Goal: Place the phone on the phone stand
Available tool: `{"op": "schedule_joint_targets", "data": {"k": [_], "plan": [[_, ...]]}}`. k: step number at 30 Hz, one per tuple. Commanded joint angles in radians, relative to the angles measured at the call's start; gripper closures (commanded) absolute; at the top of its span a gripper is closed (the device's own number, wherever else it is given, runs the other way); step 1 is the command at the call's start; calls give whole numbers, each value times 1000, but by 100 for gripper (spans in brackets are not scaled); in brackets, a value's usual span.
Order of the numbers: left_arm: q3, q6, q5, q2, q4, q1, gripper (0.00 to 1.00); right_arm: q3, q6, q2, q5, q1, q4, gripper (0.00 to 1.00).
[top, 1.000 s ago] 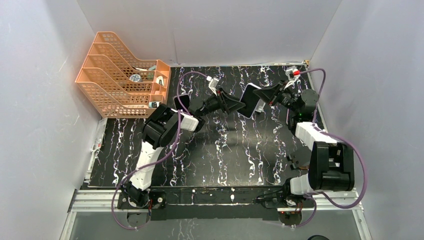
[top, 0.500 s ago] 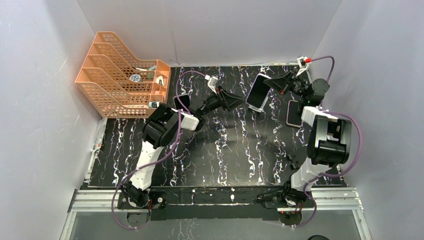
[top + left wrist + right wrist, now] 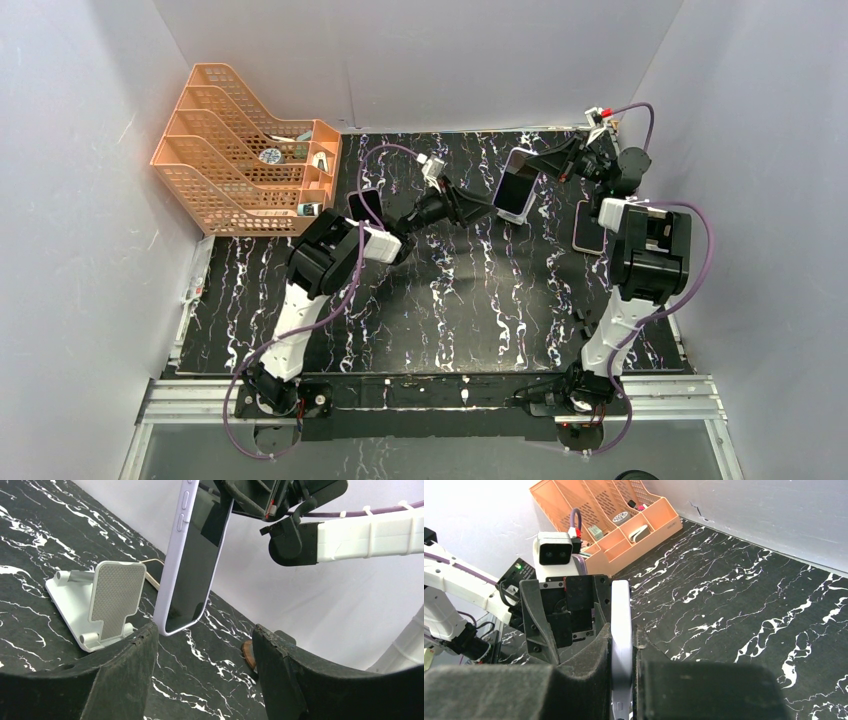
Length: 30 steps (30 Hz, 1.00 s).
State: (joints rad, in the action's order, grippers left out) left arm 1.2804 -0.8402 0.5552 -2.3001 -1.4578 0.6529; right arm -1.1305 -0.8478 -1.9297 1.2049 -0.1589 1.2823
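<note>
One second on | our right gripper [image 3: 622, 645] shifts its clamped phone [image 3: 192, 560] rightward, beside the phone stand [image 3: 112, 597] | left gripper [image 3: 205, 630] gapes empty

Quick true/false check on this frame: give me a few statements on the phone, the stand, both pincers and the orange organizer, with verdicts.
1. The right pincer is shut on the phone. True.
2. The phone rests on the phone stand. False: the stand is empty, and the phone is held nearly upright beside it.
3. The left pincer is open and holds nothing. True.
4. The orange organizer stands in the far right corner of the table. False: it is in the far left corner.
</note>
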Motion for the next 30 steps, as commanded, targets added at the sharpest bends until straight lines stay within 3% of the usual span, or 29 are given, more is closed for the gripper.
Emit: {"op": "schedule_joint_targets", "data": {"k": [1, 5, 13, 18, 30], "plan": [[11, 107, -19, 93, 72, 22, 34, -57, -17, 0, -5, -14, 89, 99], [19, 182, -49, 117, 141, 44, 34, -58, 4, -12, -5, -14, 76, 99], [-41, 554, -295, 280, 485, 123, 36, -81, 136, -23, 4, -14, -97, 99], [-102, 585, -357, 353, 512, 126, 36, -110, 166, -50, 20, -14, -141, 99], [-134, 579, -343, 376, 545, 126, 36, -197, 327, -112, 29, -14, -308, 99]]}}
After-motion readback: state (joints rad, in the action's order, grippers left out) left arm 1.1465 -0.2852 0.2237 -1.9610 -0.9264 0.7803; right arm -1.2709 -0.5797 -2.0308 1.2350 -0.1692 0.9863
